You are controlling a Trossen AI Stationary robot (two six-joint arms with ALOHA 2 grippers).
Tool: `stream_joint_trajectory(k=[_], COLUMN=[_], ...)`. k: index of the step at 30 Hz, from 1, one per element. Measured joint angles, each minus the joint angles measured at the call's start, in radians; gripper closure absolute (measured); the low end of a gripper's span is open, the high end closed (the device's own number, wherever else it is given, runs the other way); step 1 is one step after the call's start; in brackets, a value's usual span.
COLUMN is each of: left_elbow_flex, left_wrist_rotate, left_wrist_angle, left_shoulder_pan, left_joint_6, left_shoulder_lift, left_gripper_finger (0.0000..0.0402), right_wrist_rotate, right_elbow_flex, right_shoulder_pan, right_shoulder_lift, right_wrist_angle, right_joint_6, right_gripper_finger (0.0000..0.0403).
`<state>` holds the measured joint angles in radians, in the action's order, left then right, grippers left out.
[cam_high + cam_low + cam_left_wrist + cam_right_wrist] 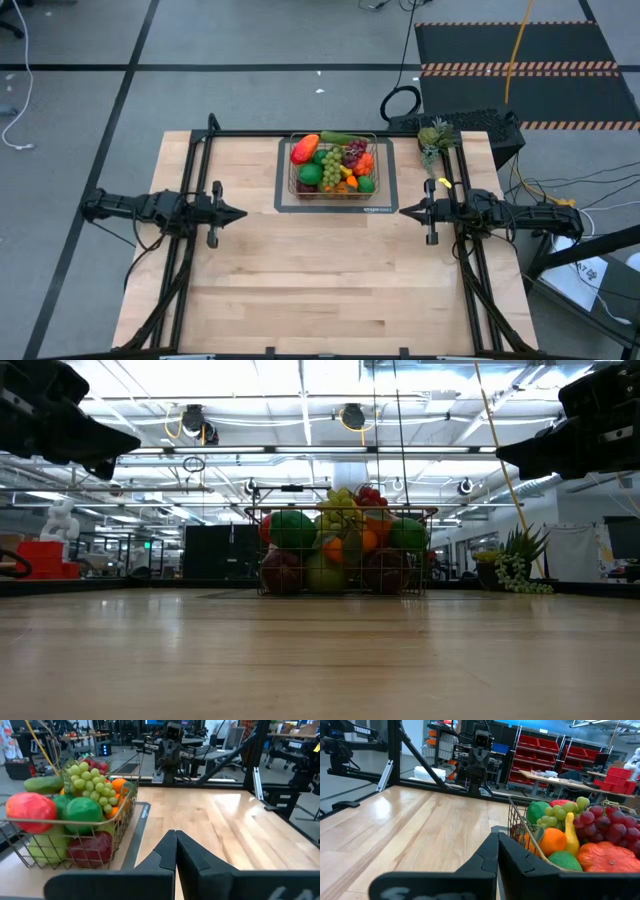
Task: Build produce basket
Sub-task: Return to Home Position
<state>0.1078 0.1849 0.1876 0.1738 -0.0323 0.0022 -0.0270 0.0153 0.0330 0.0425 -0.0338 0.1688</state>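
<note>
The wire basket [334,190] stands on a dark mat [386,200] at the table's far middle, heaped with produce [333,165]: green and purple grapes, a cucumber, apples, oranges, a banana. The left wrist view shows the basket [125,815] and its produce [80,810] close by; so does the right wrist view [517,830]. My left gripper [240,213] is shut, level, at the table's left side, pointing right, short of the basket. My right gripper [405,211] is shut, level, at the right side, pointing left. Neither touches anything.
A spiky green potted plant stands at the table's far right corner, beside the right arm's frame. The bare wooden tabletop [320,280] stretches between the two grippers and toward the near edge. Black frame rails run along both sides.
</note>
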Motion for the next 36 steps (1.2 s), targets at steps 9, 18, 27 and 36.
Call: stream_joint_trajectory(k=[9,18,27,36], left_elbow_flex=[-0.038,-0.048,-0.049,-0.097], left_wrist_rotate=[-0.008,-0.019,-0.043,-0.039], left_wrist_angle=[-0.047,-0.081,-0.087,-0.225], left_shoulder_pan=[-0.035,-0.061,-0.084,-0.083], left_joint_6=[0.033,0.099,0.103,0.109], left_shoulder_lift=[0.001,0.000,0.000,0.003], left_gripper_finger=[0.0400,0.0400,0.0401,0.0401], right_wrist_rotate=[0.000,0.000,0.000,0.000], right_elbow_flex=[0.000,0.000,0.000,0.000], right_shoulder_pan=[0.000,0.000,0.000,0.000], right_shoulder_lift=[0.000,0.000,0.001,0.001], right_wrist_angle=[0.000,0.000,0.000,0.000], right_joint_6=[0.000,0.000,0.000,0.000], right_gripper_finger=[0.0403,0.0403,0.0403,0.0403])
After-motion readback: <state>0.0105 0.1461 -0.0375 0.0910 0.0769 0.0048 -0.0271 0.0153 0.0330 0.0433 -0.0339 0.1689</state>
